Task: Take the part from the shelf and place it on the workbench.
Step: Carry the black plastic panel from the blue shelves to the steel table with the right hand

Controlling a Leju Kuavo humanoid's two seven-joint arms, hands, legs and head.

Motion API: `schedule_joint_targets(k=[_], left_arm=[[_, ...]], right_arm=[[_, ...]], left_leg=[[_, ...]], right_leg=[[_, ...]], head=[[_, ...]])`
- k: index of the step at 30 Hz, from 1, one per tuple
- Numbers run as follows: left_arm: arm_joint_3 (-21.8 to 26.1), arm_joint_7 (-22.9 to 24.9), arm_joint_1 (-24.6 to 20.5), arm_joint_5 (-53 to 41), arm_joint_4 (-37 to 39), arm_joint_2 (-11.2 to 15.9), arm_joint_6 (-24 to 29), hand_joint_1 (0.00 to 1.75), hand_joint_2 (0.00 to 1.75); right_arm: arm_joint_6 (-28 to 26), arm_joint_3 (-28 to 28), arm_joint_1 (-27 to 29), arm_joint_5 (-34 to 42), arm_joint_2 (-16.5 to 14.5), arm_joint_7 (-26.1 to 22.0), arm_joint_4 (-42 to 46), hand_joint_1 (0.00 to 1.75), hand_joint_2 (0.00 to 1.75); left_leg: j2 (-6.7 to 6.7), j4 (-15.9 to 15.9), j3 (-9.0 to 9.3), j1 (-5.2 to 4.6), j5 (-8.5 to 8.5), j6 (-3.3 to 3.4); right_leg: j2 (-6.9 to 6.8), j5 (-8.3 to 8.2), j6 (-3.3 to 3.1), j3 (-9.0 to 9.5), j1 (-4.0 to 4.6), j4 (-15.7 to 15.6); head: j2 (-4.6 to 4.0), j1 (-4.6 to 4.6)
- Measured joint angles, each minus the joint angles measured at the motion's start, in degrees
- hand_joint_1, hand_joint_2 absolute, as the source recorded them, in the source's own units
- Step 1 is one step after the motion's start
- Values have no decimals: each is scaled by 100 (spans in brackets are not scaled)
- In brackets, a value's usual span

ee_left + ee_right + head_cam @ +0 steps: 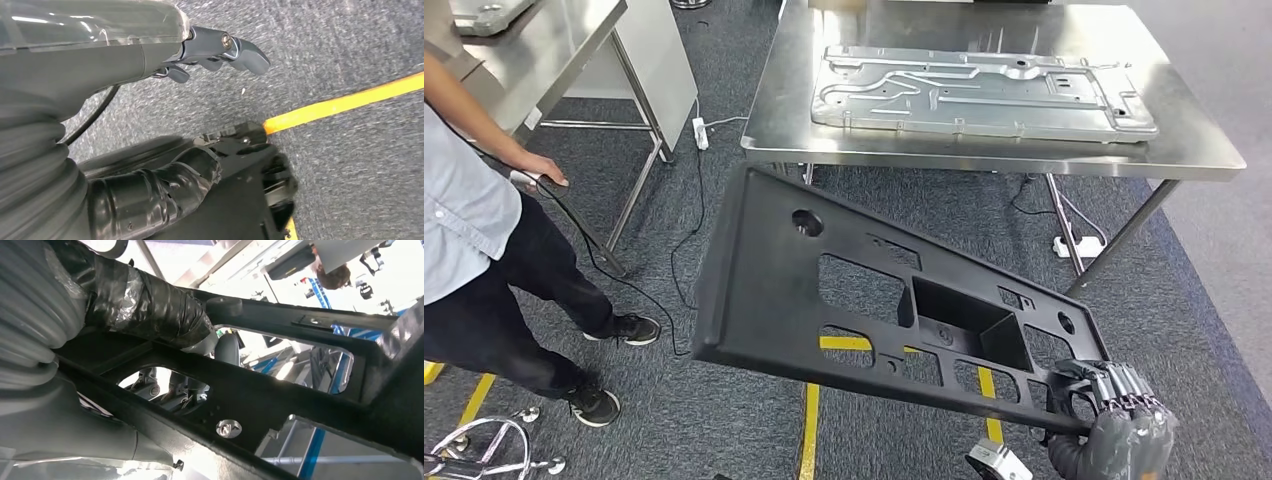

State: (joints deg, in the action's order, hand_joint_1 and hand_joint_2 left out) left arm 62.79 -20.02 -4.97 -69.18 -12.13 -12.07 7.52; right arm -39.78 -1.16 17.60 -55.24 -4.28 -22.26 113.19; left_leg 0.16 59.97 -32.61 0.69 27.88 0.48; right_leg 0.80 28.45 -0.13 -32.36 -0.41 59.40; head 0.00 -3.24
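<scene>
Carpet separates workbench [1204,150] edge from black part [864,300], gripped by right robot hand [1114,415].

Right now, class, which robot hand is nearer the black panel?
Right. The right robot hand grips the black panel at its near corner. The left robot hand hangs over the carpet, holding nothing, apart from the panel.
</scene>
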Motion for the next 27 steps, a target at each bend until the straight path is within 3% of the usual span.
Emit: schedule_joint_targets(k=[3, 5, 8, 9, 10, 11, 12, 14, 15, 17, 20, 22, 24, 25, 26, 27], left_arm=[[0, -4, -2, -3, 0, 4, 2, 0, 175], [0, -4, -2, -7, 0, 5, 2, 0, 175], [0, -4, -12, -10, 0, 5, -2, 0, 175], [0, -4, -10, -10, 0, 5, -3, 0, 175], [0, -4, -7, -11, 0, 5, -4, 0, 175], [0, -4, -4, -11, 0, 4, -4, 0, 175], [0, -4, -2, -12, 0, 3, -5, 0, 175], [0, -4, -2, -13, 0, 1, -6, 0, 175], [0, -4, -5, -14, 0, 0, -7, 0, 175], [0, -3, -12, -15, 0, 2, -10, 0, 175], [-2, -1, -17, -17, 0, 3, -16, 0, 175], [-2, -1, -16, -17, 0, 3, -17, 0, 175], [-2, 1, -5, -19, 0, 3, -21, 0, 175], [-2, 3, 3, -19, 0, 3, -25, 0, 175], [-2, 4, 9, -19, 0, 4, -29, 0, 175], [-2, 6, 13, -19, 0, 5, -34, 0, 175]], right_arm=[[0, -21, -8, 15, 16, -1, -2, 175, 175], [-1, -23, -15, 27, 30, -7, -1, 175, 175], [-1, -25, -31, 71, 52, -24, -2, 175, 175], [-2, -25, -31, 86, 56, -37, -3, 175, 175], [-1, -26, -30, 94, 58, -49, -3, 175, 175], [-1, -26, -31, 100, 60, -57, -4, 175, 175], [-2, -26, -32, 103, 63, -63, -4, 175, 175], [-1, -26, -41, 104, 67, -68, -4, 175, 175], [-1, -26, -44, 105, 68, -72, -4, 175, 175], [0, -27, -44, 105, 72, -79, -3, 175, 175], [0, -29, -44, 104, 78, -82, -2, 175, 175], [-1, -37, -51, 103, 79, -82, -3, 175, 175], [-1, -46, -54, 103, 79, -83, -4, 175, 175], [0, -49, -53, 103, 79, -83, -5, 175, 175], [0, -51, -53, 103, 79, -83, -5, 175, 175], [0, -54, -53, 102, 79, -83, -6, 175, 175]], left_leg=[[-1, -123, 48, -7, 3, 65], [10, -201, 103, 22, -30, 130], [27, -238, 135, 35, -34, 169], [32, -236, 138, 34, -25, 168], [35, -235, 147, 35, -14, 163], [36, -233, 164, 37, 0, 153], [34, -230, 189, 41, 19, 137], [32, -216, 224, 34, 68, 81], [32, -211, 231, 25, 86, 48], [39, -218, 240, 4, 106, -21], [44, -75, 214, 18, 229, -104], [37, 534, -67, 26, 530, -123], [36, 1308, -493, 26, 799, -126], [35, 1499, -624, 24, 800, -119], [35, 1454, -645, 18, 675, -101], [33, 1182, -554, 5, 453, -68]], right_leg=[[4, 4, 89, -5, -4, -4], [-12, 118, 145, -57, -10, 156], [-29, 565, 226, -547, -41, 1118], [-33, 637, 246, -715, -53, 1404], [-38, 598, 259, -795, -65, 1505], [-44, 445, 265, -759, -77, 1377], [-55, 217, 266, -621, -89, 1054], [-87, -97, 235, -282, -85, 321], [-97, -147, 207, -185, -70, 106], [-87, -112, 133, -150, -34, 4], [-71, -105, 6, -102, -53, -31], [-78, -85, -65, -62, -45, -50], [-78, -57, -111, -40, -9, -47], [-71, -43, -125, -23, 10, -47], [-61, -26, -134, 4, 29, -46], [-50, -5, -137, 41, 45, -46]], head=[[0, 0], [0, -11], [0, -21], [0, -21], [0, -20], [0, -21], [0, -21], [0, -22], [0, -20], [0, -16], [0, -13], [0, -11], [0, -10], [0, -10], [0, -10], [0, -10]])
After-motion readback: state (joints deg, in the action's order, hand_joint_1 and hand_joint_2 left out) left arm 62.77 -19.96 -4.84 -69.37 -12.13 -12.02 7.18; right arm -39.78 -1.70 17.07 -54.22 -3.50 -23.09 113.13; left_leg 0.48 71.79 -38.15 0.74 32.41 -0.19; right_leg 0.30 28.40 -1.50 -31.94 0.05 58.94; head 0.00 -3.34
